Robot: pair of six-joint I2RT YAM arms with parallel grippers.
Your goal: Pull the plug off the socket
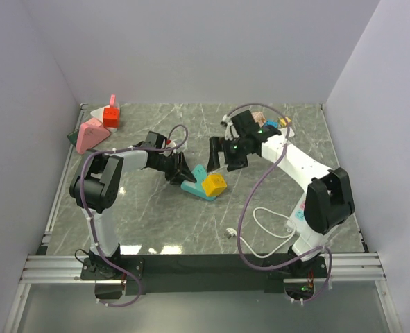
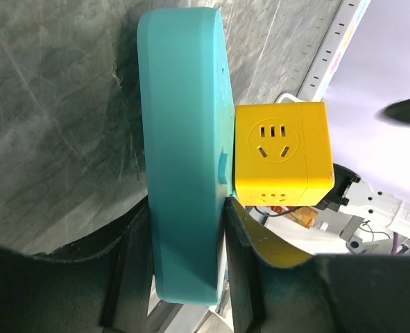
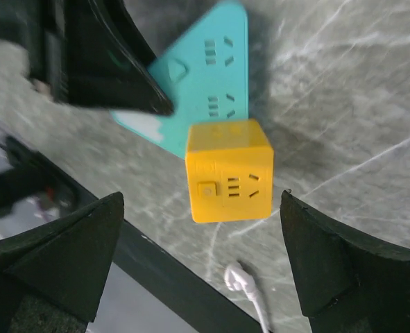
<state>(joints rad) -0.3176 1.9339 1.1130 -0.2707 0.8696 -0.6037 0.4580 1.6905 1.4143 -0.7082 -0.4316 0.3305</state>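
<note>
A teal power-strip socket lies mid-table with a yellow cube plug stuck in its near end. My left gripper is shut on the socket's left side. In the left wrist view the socket sits tight between my two fingers, and the cube stands out from its face. My right gripper is open and empty just above and behind the cube. In the right wrist view the cube lies between its spread fingers, untouched, with the socket behind it.
A loose white cable with a small white plug lies near the table's front, also in the right wrist view. A pink block and a red block sit at back left. Several coloured items sit at back right.
</note>
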